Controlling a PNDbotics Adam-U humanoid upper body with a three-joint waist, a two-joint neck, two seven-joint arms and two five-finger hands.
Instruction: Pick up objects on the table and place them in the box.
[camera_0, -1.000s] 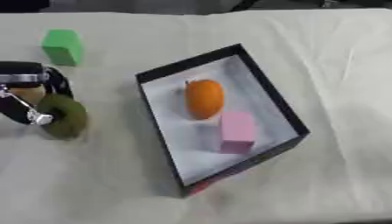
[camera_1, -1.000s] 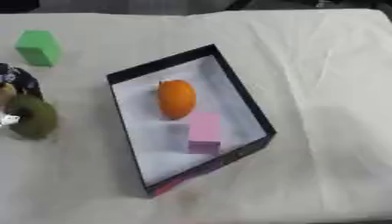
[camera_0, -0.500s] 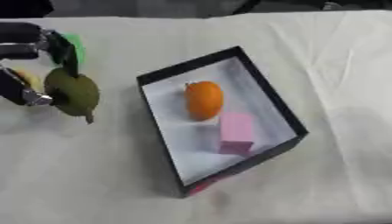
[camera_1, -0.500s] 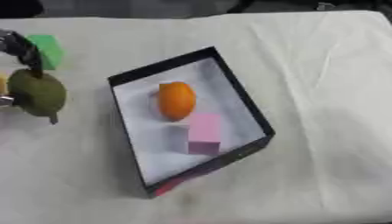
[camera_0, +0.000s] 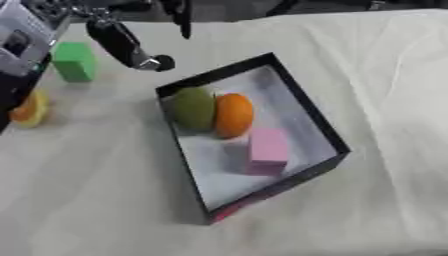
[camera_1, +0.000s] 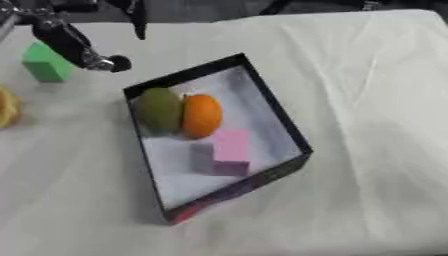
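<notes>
**Operator:** Green first: which one do you want next?

**Me:** Two greens. The dull green fruit already lies in the box, touching the orange fruit, with the pink block just beside them toward five o'clock. Left on the cloth-covered table are the green block, at about ten o'clock from the box, and a yellow-orange piece at nine o'clock, near the view's edge and partly hidden by my arm.

**Operator:** And your left hand?

**Me:** My left hand hangs above the table at eleven o'clock from the box, between the green block and the box's far corner. Its fingers are bent and spread and it carries nothing. My right hand shows in neither view.

**Operator:** How would the block handle?

**Me:** I judge it light and stiff, probably foam or painted wood, with flat faces that shouldn't slip. I'd pinch it across two opposite sides, thumb on one, fingers on the other. The yellow-orange piece looks rounded and may roll, so I'd cup it from above.

**Operator:** Any labels?

**Me:** None I can read. The box shows a reddish patch on its near outer corner, but no writing I can make out.
</notes>
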